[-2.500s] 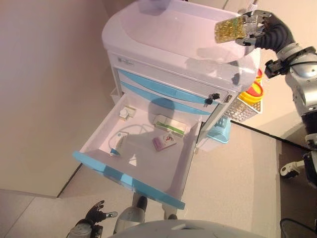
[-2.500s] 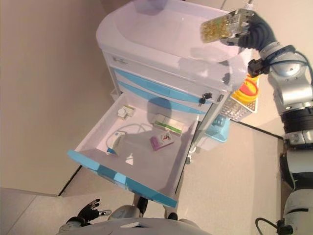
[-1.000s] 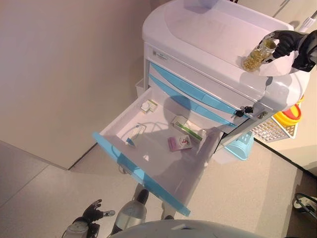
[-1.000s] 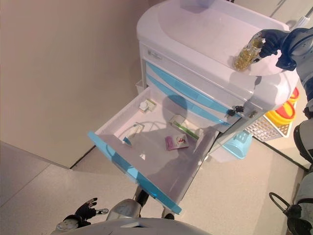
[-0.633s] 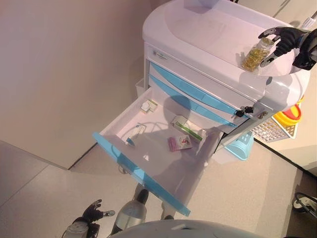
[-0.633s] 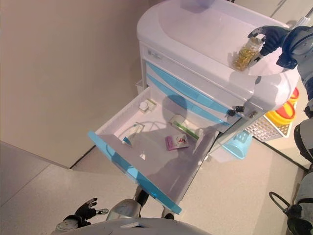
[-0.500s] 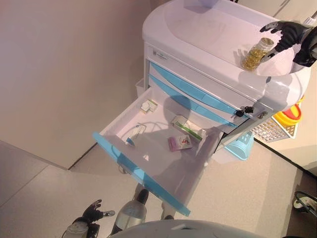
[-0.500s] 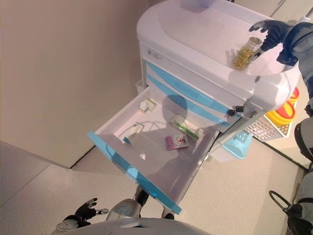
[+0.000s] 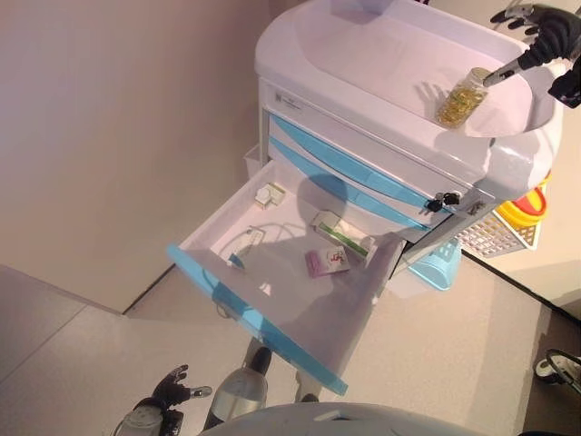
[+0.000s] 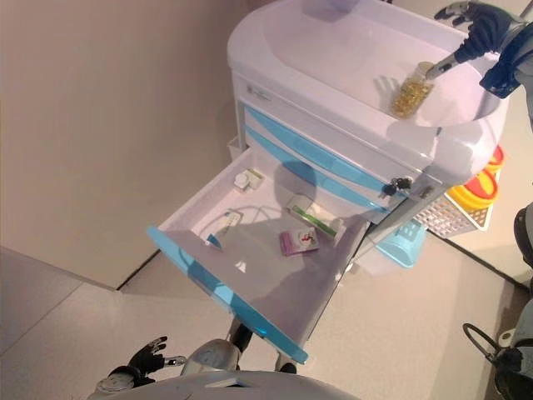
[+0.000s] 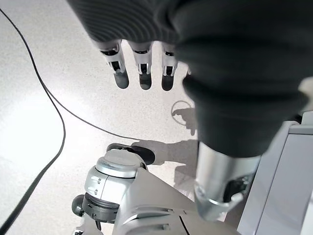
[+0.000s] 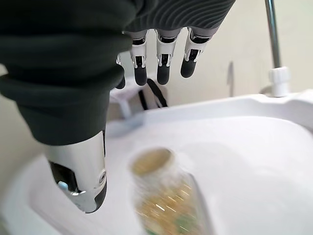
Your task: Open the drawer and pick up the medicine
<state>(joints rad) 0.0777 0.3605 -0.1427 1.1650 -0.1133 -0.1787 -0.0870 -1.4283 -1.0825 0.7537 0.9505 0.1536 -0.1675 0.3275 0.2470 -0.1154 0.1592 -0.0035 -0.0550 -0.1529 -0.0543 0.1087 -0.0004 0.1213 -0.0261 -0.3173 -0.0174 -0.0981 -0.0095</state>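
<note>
A clear medicine bottle of yellow capsules [image 9: 460, 96] stands upright in the recessed top of the white cart [image 9: 363, 54]; it also shows in the right wrist view [image 12: 164, 196]. My right hand [image 9: 537, 29] is open, lifted above and just past the bottle, not touching it. The cart's lowest drawer [image 9: 272, 313] with a blue front is pulled out. Inside lie a purple packet [image 9: 327, 262], a green-and-white box [image 9: 343, 234], a small tube [image 9: 243, 249] and a small white box [image 9: 269, 194]. My left hand [image 9: 171, 389] hangs open low by the floor.
Two closed blue-fronted drawers [image 9: 345, 168] sit above the open one, with a key in the lock [image 9: 444, 199]. A wire basket [image 9: 495, 234] with a yellow container [image 9: 519, 209] hangs on the cart's right side, above a light blue bin [image 9: 440, 263]. A wall stands to the left.
My right hand has let go of the bottle, opened and drawn up and away from it. The bottle now stands alone on the cart top. The camera shifted slightly.
</note>
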